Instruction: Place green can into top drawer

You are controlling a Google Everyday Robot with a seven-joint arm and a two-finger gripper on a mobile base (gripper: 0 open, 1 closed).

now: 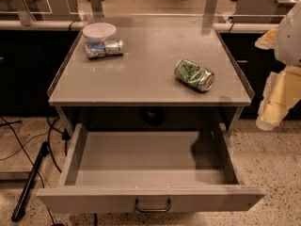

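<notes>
Here, the desk [150, 55] carries three things. A white bowl [99, 31] stands near the back left corner. Just in front of it a blue-and-white can [104, 48] lies on its side, close to the bowl's rim. Both are well apart from the green can [194, 75]. That can lies on its side toward the front right corner, its silver end turned to the right edge, with bare desk all around it.

Below the front edge the top drawer [94, 202] is pulled out, its dark handle [153, 205] at the middle of the front panel. Its floor holds only a dark shadow on the right. Nothing lies between the green can and the drawer except the desk's front edge.

The gripper [270, 114] hangs off the right edge of the desk, pointing down. It is well above the level of the desk top. The green can is to its left and lower, clearly apart from it. The gripper is spread open. Black cables [14, 140] trail on the floor at the left.
</notes>
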